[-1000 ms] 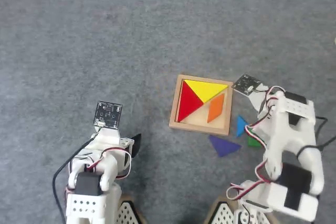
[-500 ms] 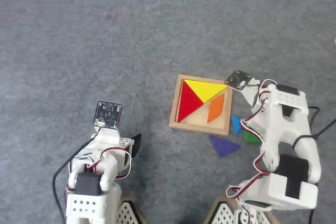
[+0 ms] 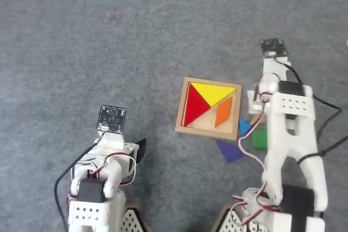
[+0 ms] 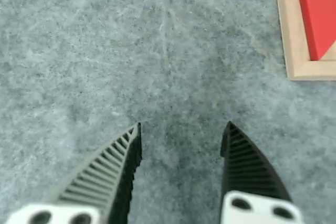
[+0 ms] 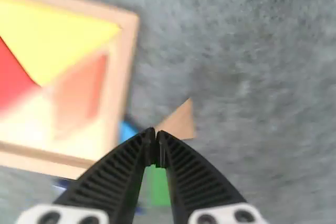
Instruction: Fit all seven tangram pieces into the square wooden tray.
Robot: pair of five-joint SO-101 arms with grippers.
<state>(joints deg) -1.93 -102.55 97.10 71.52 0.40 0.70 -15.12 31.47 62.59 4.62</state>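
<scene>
1. The square wooden tray (image 3: pixel 181 107) holds 3 pieces: a red triangle (image 3: pixel 193 106), a yellow triangle (image 3: pixel 213 92) and an orange parallelogram (image 3: pixel 223 111). The strip of tray nearest the arms is bare wood.
2. 4 pieces lie loose on the carpet just beside the tray, on the right arm's side: a blue triangle (image 3: pixel 244 127), a purple triangle (image 3: pixel 231 151), a green square (image 3: pixel 260 138) and what looks like a tan triangle (image 5: pixel 178 121) (the wrist view is blurred, so its shape is uncertain).
3. The right gripper (image 5: pixel 156 134) is pinched closed on nothing and hangs over the loose cluster, near the tan triangle.
4. To pick well, it should spread its fingers before descending, then straddle 1 piece across 2 straight edges, clear of its neighbours.
5. The left gripper (image 4: pixel 184 125) is spread wide over bare carpet, apart from the tray's corner, and is best left parked there.
</scene>
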